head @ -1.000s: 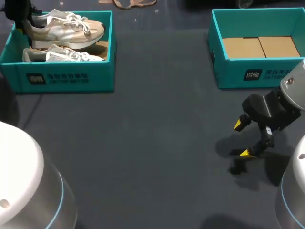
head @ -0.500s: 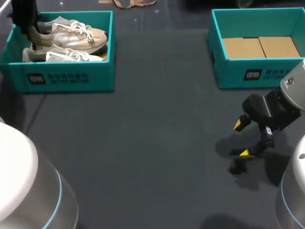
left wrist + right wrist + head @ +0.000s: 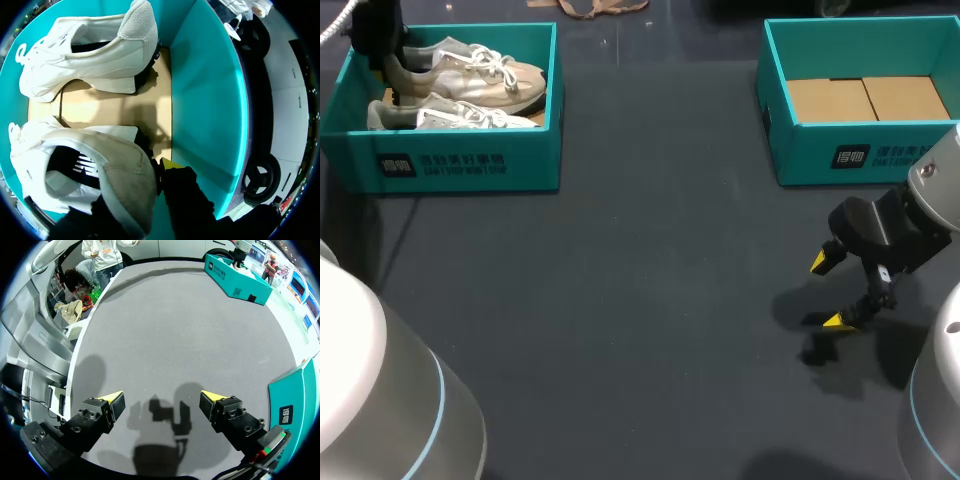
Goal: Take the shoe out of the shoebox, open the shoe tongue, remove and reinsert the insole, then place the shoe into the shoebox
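Note:
Two pale sneakers lie in the teal shoebox (image 3: 460, 165) at the table's far left. My left gripper (image 3: 386, 72) is shut on the heel of the rear sneaker (image 3: 470, 72). In the left wrist view that grey heel (image 3: 125, 182) sits between the fingers, with one yellow fingertip (image 3: 170, 164) showing against the box wall (image 3: 205, 100) and the other hidden behind the heel. The second sneaker (image 3: 85, 55) lies ahead on the cardboard floor. My right gripper (image 3: 830, 292) hangs open over the bare table at the right, its fingers (image 3: 112, 401) holding nothing.
A second teal shoebox (image 3: 860, 155), holding only its cardboard floor, stands at the far right, just behind my right gripper (image 3: 162, 402). A tan strap (image 3: 605, 8) lies at the table's far edge. Dark table surface spreads between the two boxes.
The held sneaker has shifted slightly right and down inside the box with my left gripper. The left arm's near part has slid left. The right arm is unmoved.

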Controlling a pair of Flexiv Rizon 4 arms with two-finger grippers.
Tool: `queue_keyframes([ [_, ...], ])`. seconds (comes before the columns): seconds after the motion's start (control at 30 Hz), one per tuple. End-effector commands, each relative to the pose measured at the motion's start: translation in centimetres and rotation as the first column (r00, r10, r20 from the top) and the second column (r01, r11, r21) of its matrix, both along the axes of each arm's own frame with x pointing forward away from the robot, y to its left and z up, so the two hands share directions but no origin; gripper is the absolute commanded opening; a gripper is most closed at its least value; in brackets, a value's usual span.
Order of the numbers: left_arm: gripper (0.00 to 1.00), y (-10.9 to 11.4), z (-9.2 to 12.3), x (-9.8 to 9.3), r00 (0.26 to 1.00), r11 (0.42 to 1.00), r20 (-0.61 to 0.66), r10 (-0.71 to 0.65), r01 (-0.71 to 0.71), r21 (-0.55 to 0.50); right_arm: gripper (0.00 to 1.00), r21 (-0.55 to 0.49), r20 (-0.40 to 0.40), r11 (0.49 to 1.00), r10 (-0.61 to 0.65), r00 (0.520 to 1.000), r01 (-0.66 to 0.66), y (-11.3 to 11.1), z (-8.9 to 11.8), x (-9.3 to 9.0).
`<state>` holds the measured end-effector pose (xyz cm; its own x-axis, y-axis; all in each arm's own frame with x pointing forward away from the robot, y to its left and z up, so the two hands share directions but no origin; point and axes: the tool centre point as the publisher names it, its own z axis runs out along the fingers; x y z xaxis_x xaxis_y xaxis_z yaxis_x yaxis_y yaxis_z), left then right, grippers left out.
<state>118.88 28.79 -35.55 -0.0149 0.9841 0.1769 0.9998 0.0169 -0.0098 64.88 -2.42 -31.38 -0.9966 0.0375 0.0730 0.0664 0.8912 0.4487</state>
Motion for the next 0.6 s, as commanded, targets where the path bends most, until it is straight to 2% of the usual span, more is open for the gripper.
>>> queue_keyframes([
  [0.03,0.0,-0.1,-0.8,0.8,1.0,1.0,-0.017,-0.017,0.016,-0.001,1.0,-0.002,0.001,1.0,0.0,1.0,0.0,0.0,0.0,-0.1],
  [0.37,0.0,-0.5,-2.0,0.8,0.998,0.999,-0.035,-0.053,0.053,-0.001,1.0,-0.002,0.001,1.0,0.0,1.0,0.0,0.0,0.0,-0.1],
  [0.4,0.1,-0.5,-2.0,0.7,0.998,0.999,-0.035,-0.054,0.054,0.0,1.0,-0.002,0.001,1.0,0.0,1.0,0.0,0.0,0.0,-0.1],
  [0.43,0.27,-0.5,-2.1,0.7,0.998,0.998,-0.036,-0.056,0.056,0.0,1.0,-0.002,0.001,1.0,0.0,1.0,0.0,0.0,0.0,-0.1],
  [0.47,0.37,-0.5,-2.1,0.6,0.998,0.998,-0.036,-0.058,0.058,-0.001,1.0,-0.002,0.001,1.0,0.0,1.0,0.0,0.0,0.0,-0.1],
  [0.6,0.44,-0.6,-1.8,0.4,0.998,0.998,-0.035,-0.06,0.059,-0.011,1.0,-0.002,0.001,1.0,0.0,1.0,0.0,0.0,0.0,-0.1],
])
